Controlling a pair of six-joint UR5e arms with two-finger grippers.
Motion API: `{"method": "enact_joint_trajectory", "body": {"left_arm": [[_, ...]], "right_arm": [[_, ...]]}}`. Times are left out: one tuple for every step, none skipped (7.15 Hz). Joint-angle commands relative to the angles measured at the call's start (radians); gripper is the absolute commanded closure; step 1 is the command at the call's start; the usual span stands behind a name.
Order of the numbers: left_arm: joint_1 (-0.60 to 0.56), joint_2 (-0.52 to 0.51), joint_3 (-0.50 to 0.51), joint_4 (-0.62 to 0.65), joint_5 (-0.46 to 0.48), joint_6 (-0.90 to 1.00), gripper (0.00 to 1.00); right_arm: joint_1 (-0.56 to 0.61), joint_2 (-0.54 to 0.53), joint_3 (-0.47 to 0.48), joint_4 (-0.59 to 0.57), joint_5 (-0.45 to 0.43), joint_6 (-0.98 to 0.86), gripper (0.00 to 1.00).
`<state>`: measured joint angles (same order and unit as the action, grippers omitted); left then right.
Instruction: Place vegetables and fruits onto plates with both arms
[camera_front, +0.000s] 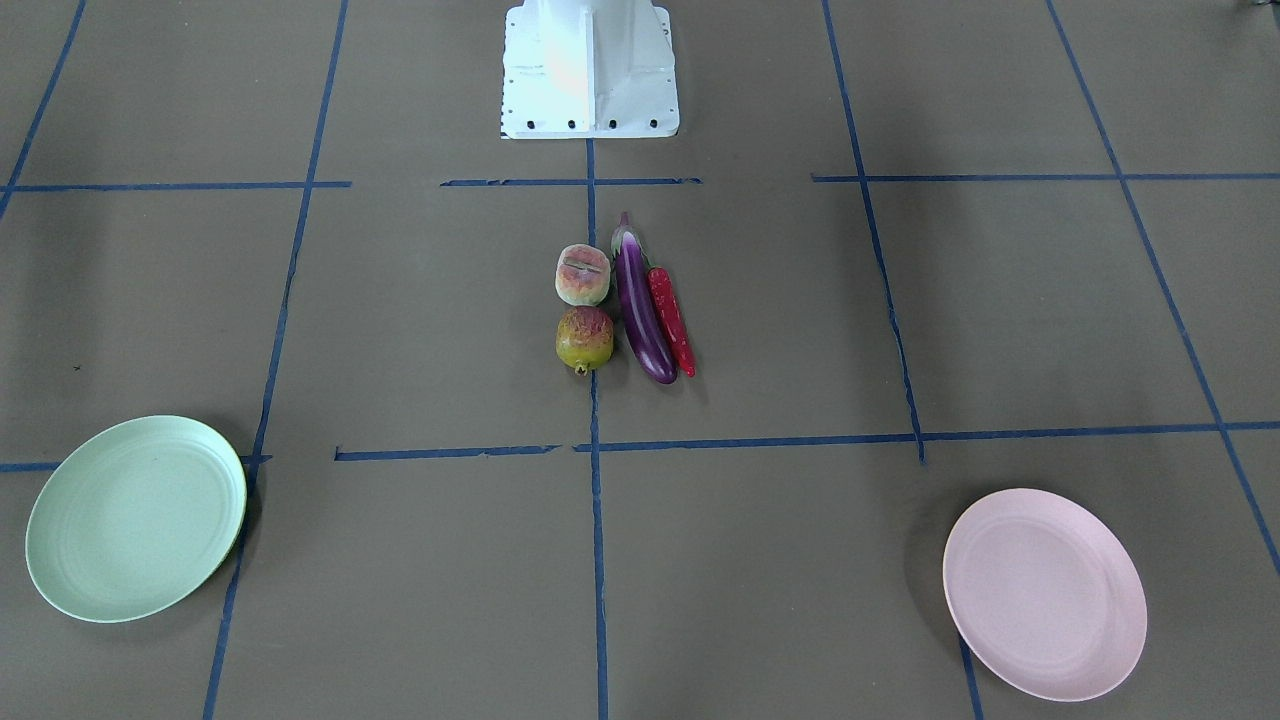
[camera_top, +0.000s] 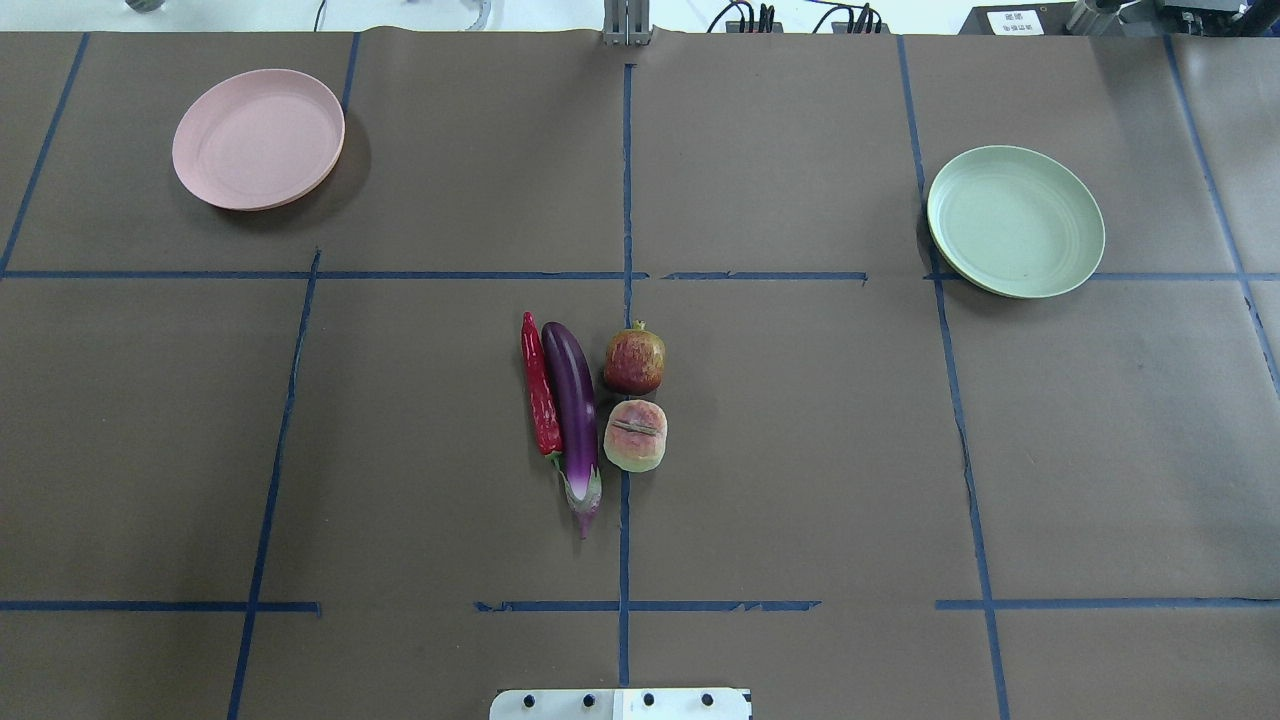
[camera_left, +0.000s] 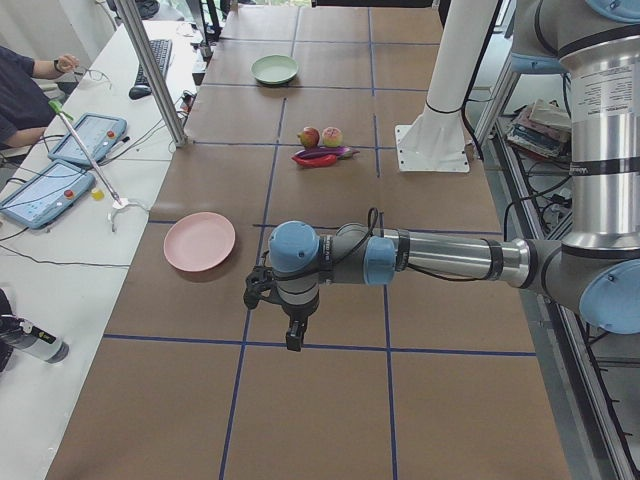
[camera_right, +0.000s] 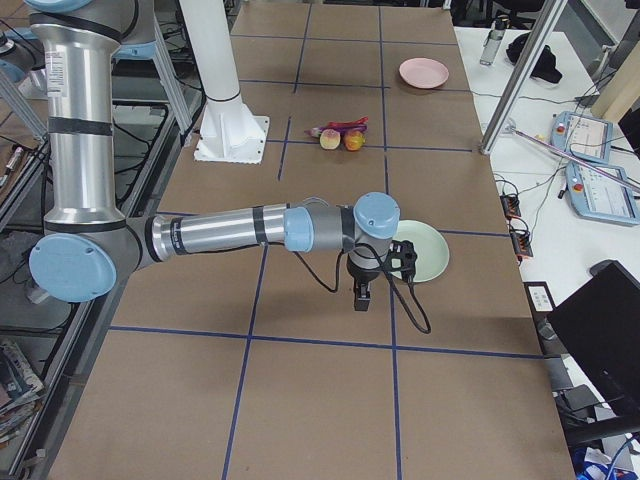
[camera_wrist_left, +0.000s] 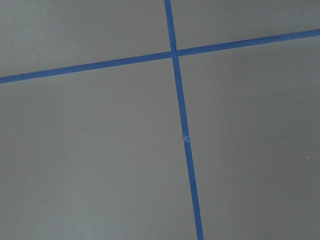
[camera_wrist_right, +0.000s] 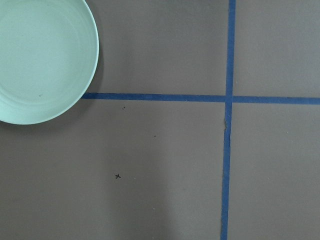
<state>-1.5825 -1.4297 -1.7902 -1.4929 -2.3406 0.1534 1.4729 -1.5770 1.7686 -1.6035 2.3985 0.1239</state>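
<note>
Saw left gripper (camera_left: 293, 338) and right gripper (camera_right: 360, 299) only in the side views, not overhead; could not tell their opening, but both held nothing.

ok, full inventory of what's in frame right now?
eggplant: 1, purple, table centre
chili: 1, red, alongside eggplant
pomegranate: 1, red-yellow, eggplant's other side
peach: 1, pink-cream, beside pomegranate, nearer robot
pink plate: 1, pale pink, far left, empty
green plate: 1, mint, far right, empty
tape lines: several, blue, across table
base block: 1, white, robot's edge
left gripper: 1, black, near pink plate
right gripper: 1, black, beside green plate
</note>
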Motion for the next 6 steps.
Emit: {"method": "enact_joint_trajectory", "body": {"left_arm": [[0.001, -0.001, 0.000, -0.001, -0.002, 0.000, 0.00], [-0.001, -0.001, 0.000, -0.001, -0.002, 0.000, 0.00], [-0.001, -0.001, -0.001, -0.001, -0.003, 0.000, 0.00], [-0.001, -0.001, -0.002, -0.003, -0.003, 0.000, 0.00], [0.001, -0.001, -0.002, -0.003, -0.003, 0.000, 0.00], [0.001, -0.003, -0.002, -0.003, -0.003, 0.001, 0.00]], "right_arm": [[-0.086, 0.064, 0.002, 0.168, 0.002, 0.125, 0.08], [-0.168, 0.104, 0.009, 0.215, -0.001, 0.225, 0.01], [-0.271, 0.192, 0.020, 0.232, -0.010, 0.399, 0.00], [-0.393, 0.318, 0.019, 0.228, -0.072, 0.613, 0.00], [-0.524, 0.401, 0.017, 0.225, -0.182, 0.772, 0.00], [-0.659, 0.478, 0.011, 0.215, -0.323, 0.921, 0.00]]}}
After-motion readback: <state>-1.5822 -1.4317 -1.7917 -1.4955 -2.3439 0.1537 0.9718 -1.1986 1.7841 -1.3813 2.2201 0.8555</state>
